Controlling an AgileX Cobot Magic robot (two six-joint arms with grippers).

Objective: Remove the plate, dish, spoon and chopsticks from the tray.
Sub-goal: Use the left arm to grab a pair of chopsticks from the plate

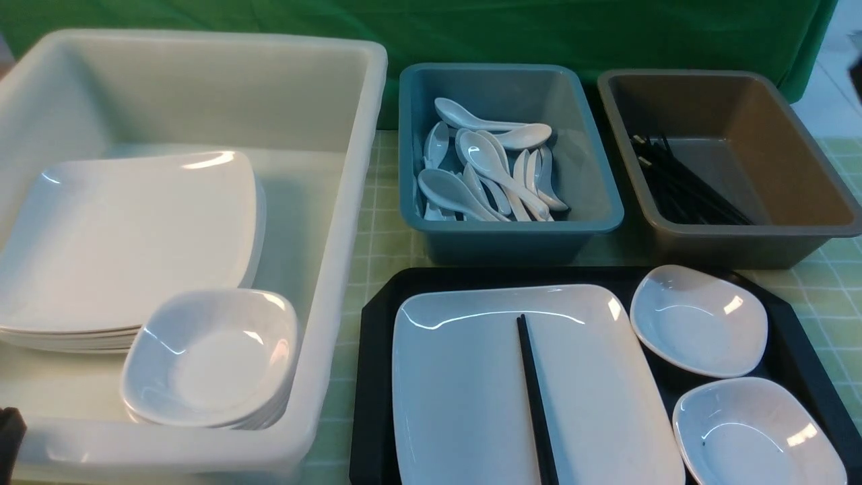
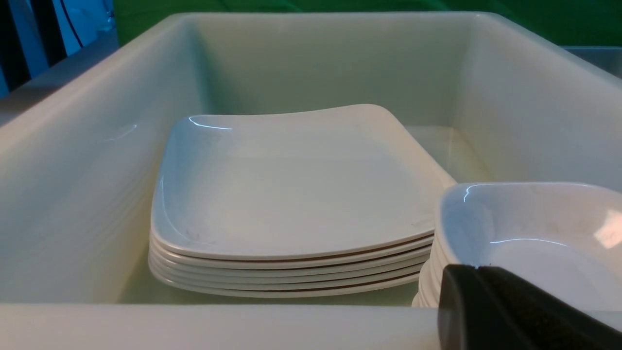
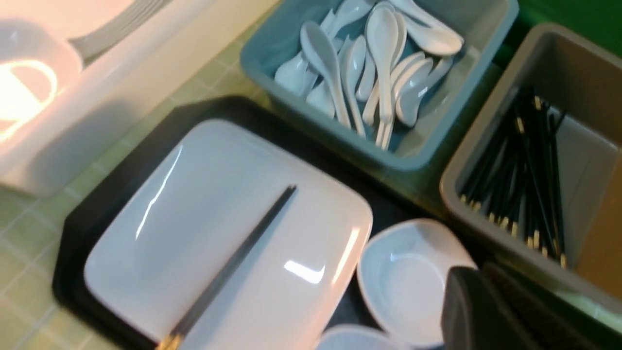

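Observation:
The black tray [image 1: 374, 330] sits front and centre. On it lies the large white plate [image 1: 465, 384], and the black chopsticks [image 1: 535, 397] rest lengthwise on that plate. Two small white dishes [image 1: 700, 320] [image 1: 757, 434] stand on the tray's right side. No spoon lies on the tray. My left gripper [image 2: 476, 267] is shut and empty, at the near rim of the white bin [image 2: 194, 325]. In the right wrist view my right gripper [image 3: 479, 268] is shut and empty, above a dish [image 3: 403, 272] beside the plate [image 3: 194, 204] and chopsticks [image 3: 243, 253].
The big white bin [image 1: 363, 135] at the left holds a stack of plates [image 1: 128, 236] and a stack of small dishes [image 1: 209, 357]. Behind the tray, a teal bin [image 1: 592, 209] holds several white spoons [image 1: 485, 168], and a grey bin [image 1: 828, 209] holds black chopsticks [image 1: 687, 188].

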